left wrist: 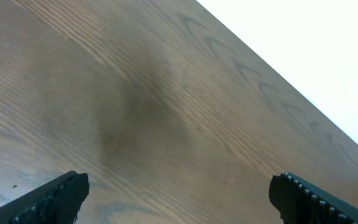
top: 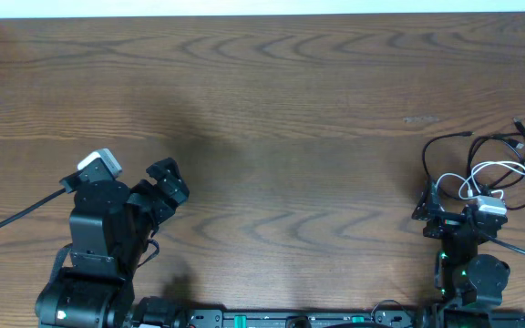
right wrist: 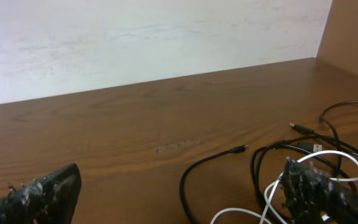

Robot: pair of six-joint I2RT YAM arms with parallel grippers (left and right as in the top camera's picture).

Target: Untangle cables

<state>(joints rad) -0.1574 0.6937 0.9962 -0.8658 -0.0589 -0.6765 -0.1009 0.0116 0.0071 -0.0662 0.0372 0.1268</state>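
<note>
The left pincer (top: 168,182) stood wide open, empty, over the bare brown wooden worktop (top: 290,109). Far right, the thin black cord (right wrist: 183,183) and the shorter white cord (right wrist: 337,153) lay looped together by the open, empty right pincer (top: 449,211). Both looked light, limp and slippery, best pinched near a plug. No container showed.

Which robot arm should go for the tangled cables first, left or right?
Right. Its open right pincer sits beside the tangled black cable and white cable. The left pincer, also open, hangs over the table far across from them.
</note>
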